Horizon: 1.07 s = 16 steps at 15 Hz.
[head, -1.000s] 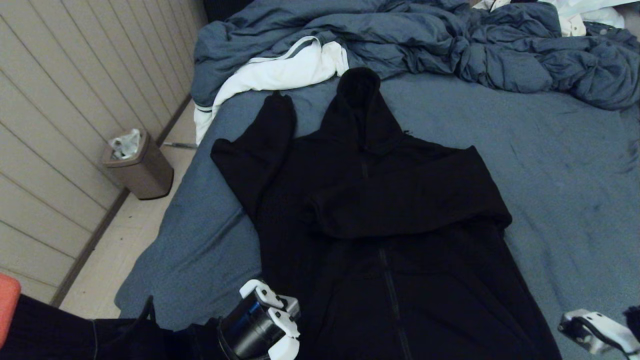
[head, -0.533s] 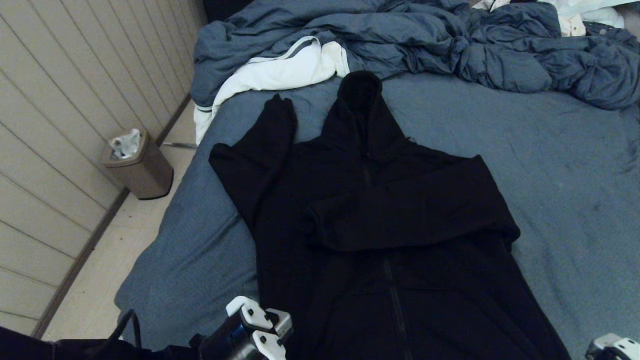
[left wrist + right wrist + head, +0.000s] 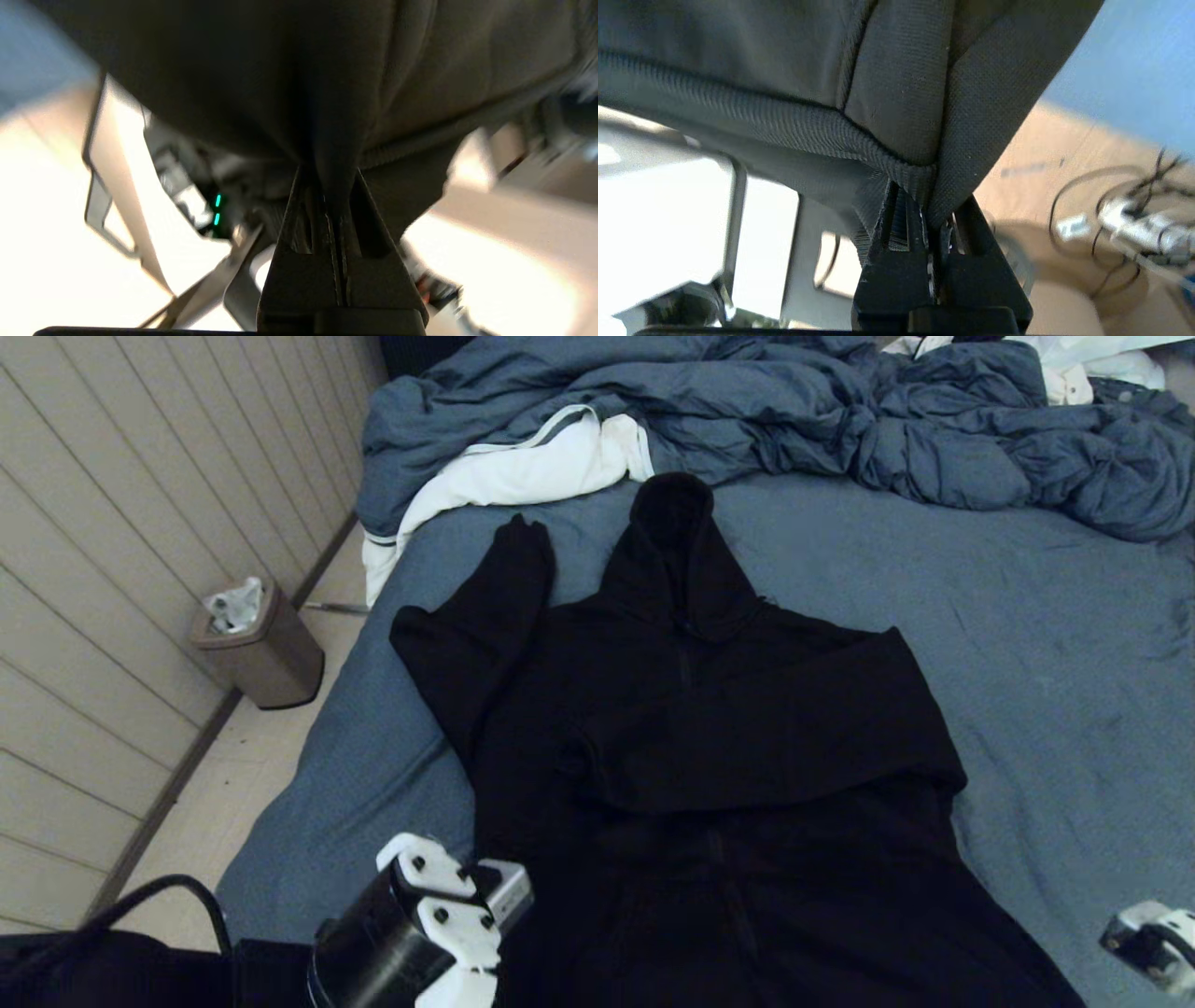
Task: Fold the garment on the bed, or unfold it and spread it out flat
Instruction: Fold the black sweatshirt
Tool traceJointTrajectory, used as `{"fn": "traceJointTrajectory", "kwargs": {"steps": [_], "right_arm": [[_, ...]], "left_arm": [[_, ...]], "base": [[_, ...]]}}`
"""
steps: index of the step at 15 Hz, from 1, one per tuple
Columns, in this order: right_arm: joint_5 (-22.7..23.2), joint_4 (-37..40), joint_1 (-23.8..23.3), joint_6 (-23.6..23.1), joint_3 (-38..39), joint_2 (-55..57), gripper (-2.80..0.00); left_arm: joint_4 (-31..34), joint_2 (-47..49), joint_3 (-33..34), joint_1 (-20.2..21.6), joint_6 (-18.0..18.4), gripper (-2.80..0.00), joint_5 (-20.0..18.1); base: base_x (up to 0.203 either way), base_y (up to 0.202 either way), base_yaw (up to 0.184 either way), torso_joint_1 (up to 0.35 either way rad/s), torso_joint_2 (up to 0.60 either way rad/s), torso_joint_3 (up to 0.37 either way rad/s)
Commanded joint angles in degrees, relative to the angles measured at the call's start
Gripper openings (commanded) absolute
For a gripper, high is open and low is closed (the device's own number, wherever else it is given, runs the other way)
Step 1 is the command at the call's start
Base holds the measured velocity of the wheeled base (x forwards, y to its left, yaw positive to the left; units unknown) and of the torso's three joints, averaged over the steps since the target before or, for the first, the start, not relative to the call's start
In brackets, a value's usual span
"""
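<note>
A panelled wall and a small bin (image 3: pixel 257 644) flank the bed (image 3: pixel 1027 644), on which the garment (image 3: pixel 709 756) lies face up, hood toward a rumpled duvet (image 3: pixel 840 420) and a white cloth (image 3: pixel 523 467). The left gripper (image 3: pixel 337 196) and right gripper (image 3: pixel 920 205) each have their jaws pinching a bottom-hem corner, probably to draw the body taut or start a fold. One sleeve crosses the chest. The hem itself is cut off in the head view.
</note>
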Motion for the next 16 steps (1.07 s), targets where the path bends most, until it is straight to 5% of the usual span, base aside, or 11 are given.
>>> {"fn": "traceJointTrajectory", "kwargs": {"steps": [1,6,11,16], "right_arm": [[0.17,-0.45,-0.17,0.03,-3.30,3.61,-2.80],[0.28,-8.13,-0.90,0.10,-9.81,15.48,-2.80],[0.53,-12.32,-4.40,0.06,-21.42,29.36,-2.80],[0.64,-16.26,-6.65,0.25,-30.76,41.15,-2.80]], "left_arm": [[2.08,-1.98,-5.04,2.23,0.01,-2.80,0.10],[7.91,2.99,-18.47,8.99,1.34,-2.80,-0.72],[8.23,13.84,-29.99,17.40,3.39,-2.80,-3.99],[8.32,23.60,-41.14,21.41,3.68,-2.80,-5.15]], "base": [[0.000,0.000,0.000,0.000,0.00,0.000],[0.000,0.000,0.000,0.000,0.00,0.000],[0.000,0.000,0.000,0.000,0.00,0.000],[0.000,0.000,0.000,0.000,0.00,0.000]]}}
